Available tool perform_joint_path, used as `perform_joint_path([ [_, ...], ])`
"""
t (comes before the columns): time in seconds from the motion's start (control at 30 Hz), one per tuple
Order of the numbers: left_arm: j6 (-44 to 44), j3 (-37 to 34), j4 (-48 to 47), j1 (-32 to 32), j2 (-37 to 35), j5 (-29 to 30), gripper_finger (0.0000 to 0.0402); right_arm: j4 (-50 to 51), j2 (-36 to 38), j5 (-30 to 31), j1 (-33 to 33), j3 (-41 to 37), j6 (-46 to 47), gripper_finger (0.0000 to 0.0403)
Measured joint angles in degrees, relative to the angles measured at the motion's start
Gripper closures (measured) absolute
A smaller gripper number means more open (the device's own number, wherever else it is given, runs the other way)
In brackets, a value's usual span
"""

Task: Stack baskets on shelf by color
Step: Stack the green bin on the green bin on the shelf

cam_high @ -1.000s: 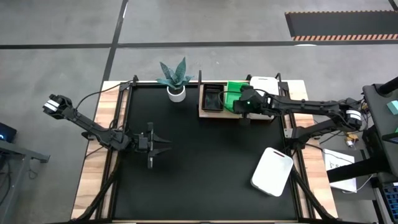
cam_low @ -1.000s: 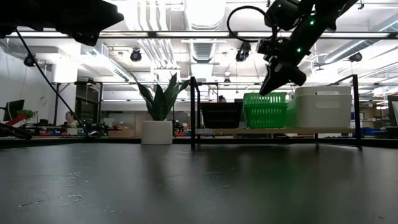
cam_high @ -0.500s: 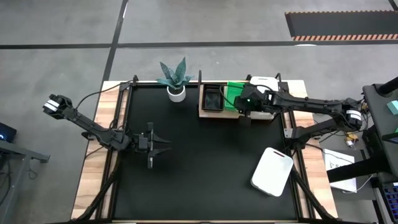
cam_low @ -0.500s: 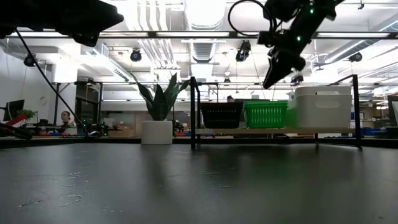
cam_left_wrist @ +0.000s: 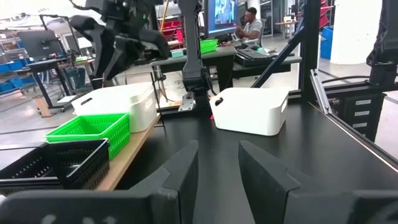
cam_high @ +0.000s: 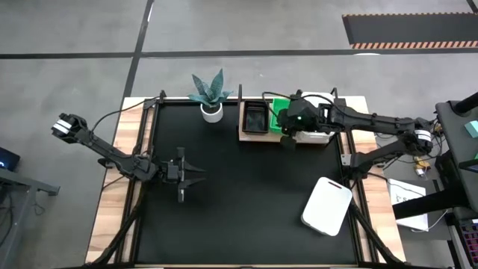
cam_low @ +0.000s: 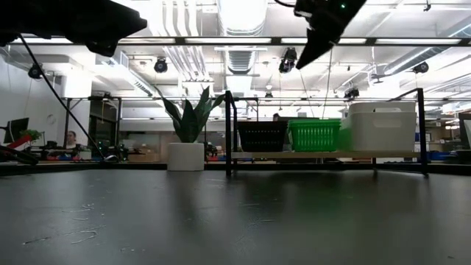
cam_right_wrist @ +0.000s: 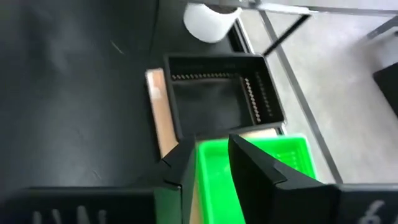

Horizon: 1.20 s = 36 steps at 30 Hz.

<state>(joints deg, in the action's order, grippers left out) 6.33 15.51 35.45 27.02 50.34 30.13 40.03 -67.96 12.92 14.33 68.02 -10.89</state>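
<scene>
Above the flat light-brown wooden shelf [cam_high: 244, 136] at the table's far edge we see the right gripper [cam_high: 288, 133] hanging over the bright green mesh basket [cam_low: 314, 135], fingers spread and pinching nothing, so we judge the basket set down. It sits mid-shelf between the black plastic basket [cam_high: 255, 118] and the rounded white plastic basket stack [cam_low: 380, 126], one spot per colour. One more white rounded basket [cam_high: 327, 205] lies upturned on the black tabletop [cam_high: 246, 202] near the right edge, not yet shelved. Left gripper [cam_high: 181, 174] waits low over the left half, fingers parted, empty. White plant pot [cam_high: 212, 111] stands beside the shelf
</scene>
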Motion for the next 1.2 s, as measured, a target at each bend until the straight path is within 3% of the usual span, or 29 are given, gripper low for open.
perform_joint_path([
  [0.37, 0.04, 0.00, 0.07, -0.01, 1.28, 0.25, 0.0302, 1.80, -11.44, -0.21, -2.08, 6.17, 3.42, 0.0391],
  [0.73, 0.06, 0.00, 0.05, -0.01, 1.40, 0.33, 0.0302, 9.66, -22.38, 0.58, 2.86, 12.76, -0.28, 0.0394],
  [1.2, 0.08, 0.00, 0.05, -0.01, 1.40, 0.35, 0.0302, 14.02, -22.94, 0.62, 7.12, 13.19, 1.37, 0.0394],
])
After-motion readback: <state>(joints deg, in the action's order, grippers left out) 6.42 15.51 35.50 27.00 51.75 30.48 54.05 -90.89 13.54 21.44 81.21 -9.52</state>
